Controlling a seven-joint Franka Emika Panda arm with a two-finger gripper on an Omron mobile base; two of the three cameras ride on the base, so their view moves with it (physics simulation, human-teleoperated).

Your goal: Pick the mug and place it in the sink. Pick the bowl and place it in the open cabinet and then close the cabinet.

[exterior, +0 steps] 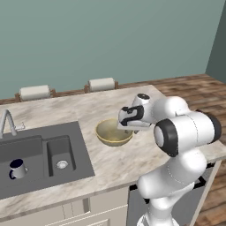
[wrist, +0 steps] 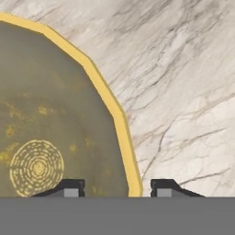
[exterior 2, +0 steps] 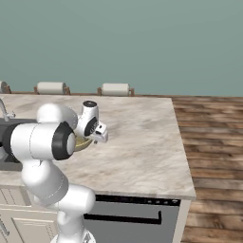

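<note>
meanwhile the claw point(wrist: 117, 187) sat low over the right rim of the bowl point(exterior: 114, 131), its two dark fingertips point(wrist: 69, 187) straddling that rim: in the hand view one tip stood inside the olive hollow and the other outside over bare marble, with the yellow edge running up between them. the tips stood apart with a gap on each side of the rim, so whether they were pinching it yet i could not tell; nothing was lifted. the bowl rested flat on the counter point(exterior: 132, 163), directly under and just to the left of the claw, and it was well clear of every counter edge.

off to the claw's left, past a strip of open marble, lay the dark sink point(exterior: 81, 150), its rim well apart from the bowl. the mug point(exterior: 16, 169) stood upright in the large basin, far from the claw, with the small basin between them. the faucet point(exterior: 6, 121) rose at the sink's far side, well away.

to the claw's right, in the right base view, the marble ran open and bare all the way to the counter's end, where it dropped to the wooden floor point(exterior 2: 213, 142). beyond the claw, the far counter edge was also unobstructed, with two pale chair backs point(exterior: 101, 84) showing behind it. the white arm's bulky elbow hung close behind the claw, over the near edge, so room was tightest on that side.
</note>
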